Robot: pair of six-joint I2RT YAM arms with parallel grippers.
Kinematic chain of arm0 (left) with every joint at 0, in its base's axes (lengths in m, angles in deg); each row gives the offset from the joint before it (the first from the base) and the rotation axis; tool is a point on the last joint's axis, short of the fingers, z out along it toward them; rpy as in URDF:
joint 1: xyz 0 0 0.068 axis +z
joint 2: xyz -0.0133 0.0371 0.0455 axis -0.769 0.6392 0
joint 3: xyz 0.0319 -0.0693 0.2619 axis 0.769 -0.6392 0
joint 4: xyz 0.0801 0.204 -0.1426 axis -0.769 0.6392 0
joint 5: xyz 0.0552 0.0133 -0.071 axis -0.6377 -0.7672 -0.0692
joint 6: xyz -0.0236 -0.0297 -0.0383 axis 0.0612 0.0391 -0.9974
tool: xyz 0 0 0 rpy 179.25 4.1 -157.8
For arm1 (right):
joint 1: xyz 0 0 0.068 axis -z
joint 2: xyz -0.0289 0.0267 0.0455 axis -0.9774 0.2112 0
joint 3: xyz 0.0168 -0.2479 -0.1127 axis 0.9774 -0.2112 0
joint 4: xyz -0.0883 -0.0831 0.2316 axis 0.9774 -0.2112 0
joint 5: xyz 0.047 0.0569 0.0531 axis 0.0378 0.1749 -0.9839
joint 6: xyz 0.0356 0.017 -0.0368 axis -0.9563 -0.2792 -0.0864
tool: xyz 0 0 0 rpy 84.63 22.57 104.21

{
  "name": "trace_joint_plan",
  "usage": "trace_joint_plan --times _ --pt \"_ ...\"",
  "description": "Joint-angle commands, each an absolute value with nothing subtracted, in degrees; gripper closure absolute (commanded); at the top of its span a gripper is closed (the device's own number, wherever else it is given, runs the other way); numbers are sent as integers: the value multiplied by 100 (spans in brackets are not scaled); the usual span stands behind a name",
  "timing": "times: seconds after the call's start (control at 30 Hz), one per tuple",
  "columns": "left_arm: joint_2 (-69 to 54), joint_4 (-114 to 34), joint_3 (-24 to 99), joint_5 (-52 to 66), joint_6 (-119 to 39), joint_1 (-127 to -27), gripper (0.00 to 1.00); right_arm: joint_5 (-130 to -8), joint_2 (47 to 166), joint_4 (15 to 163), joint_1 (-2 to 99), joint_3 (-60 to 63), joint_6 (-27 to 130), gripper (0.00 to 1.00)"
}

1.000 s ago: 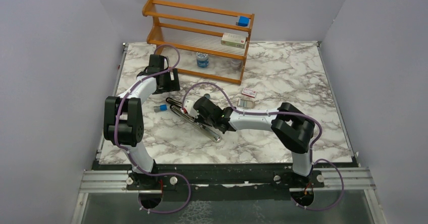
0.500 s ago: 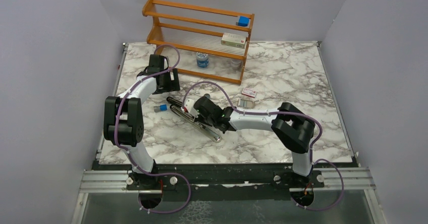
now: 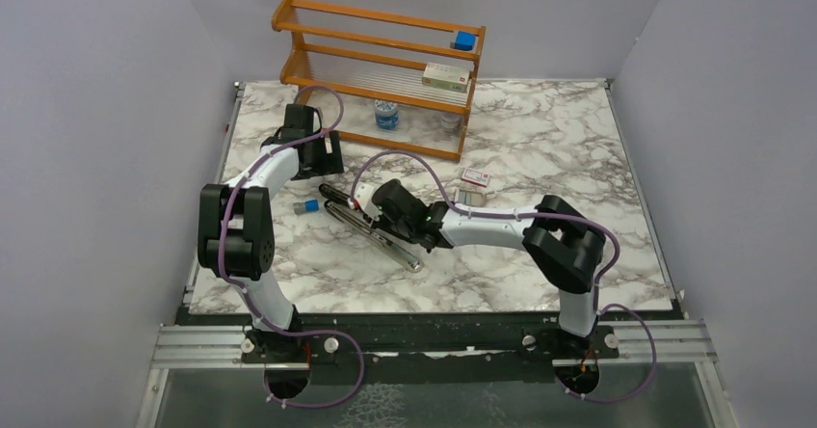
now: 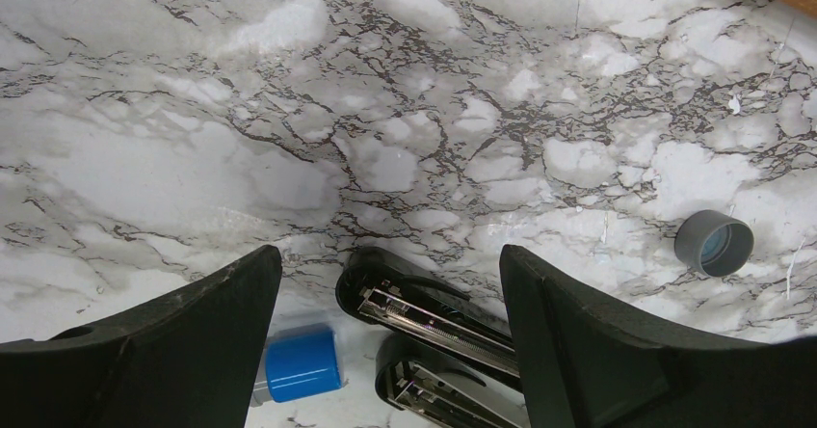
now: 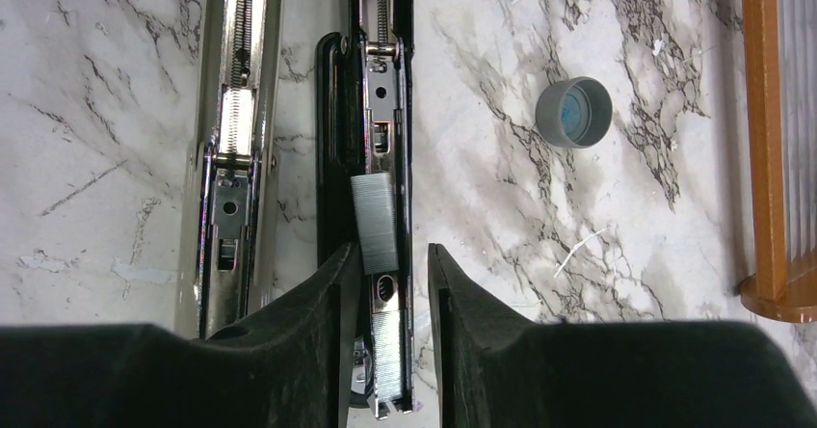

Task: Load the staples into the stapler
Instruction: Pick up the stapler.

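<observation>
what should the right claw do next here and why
Probably nudge the short silvery strip of staples straight into the silver channel of the slim black stapler: it lies slightly askew on that channel, just past the right claw, whose jaws stand apart, not pinching it.

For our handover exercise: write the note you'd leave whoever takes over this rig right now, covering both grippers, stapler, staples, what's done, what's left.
Left gripper: open, empty, hovering at one end of the stapler.
Right gripper: jaws open, straddling its channel.
Stapler: hinged open, flat on the table.
Staples: one strip lies slightly askew on the channel, between the jaws.
Done: strip delivered.
To do: seat it straight, close the stapler.
</observation>
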State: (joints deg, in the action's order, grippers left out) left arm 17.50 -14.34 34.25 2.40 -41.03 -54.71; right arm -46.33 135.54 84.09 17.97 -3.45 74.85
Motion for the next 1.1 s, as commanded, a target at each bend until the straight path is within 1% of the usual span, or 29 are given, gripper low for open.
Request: trace_joint_plan --times 0.0,0.2,0.57,0.87,1.07 --pt "1631 -1428 3607 340 -4100 -5437 14 -4782 13352 8578 1858 -416 7350 68" --pt "1639 -1428 3607 340 -4100 -5439 14 -4817 13358 8582 1875 -427 7344 75" --pt "1633 -1429 3610 348 -4100 -5440 14 -4925 13189 8600 1914 -440 7223 78" --pt "1642 -1427 3610 357 -4100 -5439 14 -5638 12945 8677 2265 -541 6662 79" --pt "1654 -1425 3608 372 -4109 -5440 14 -6357 12739 8772 2949 -740 5974 79"
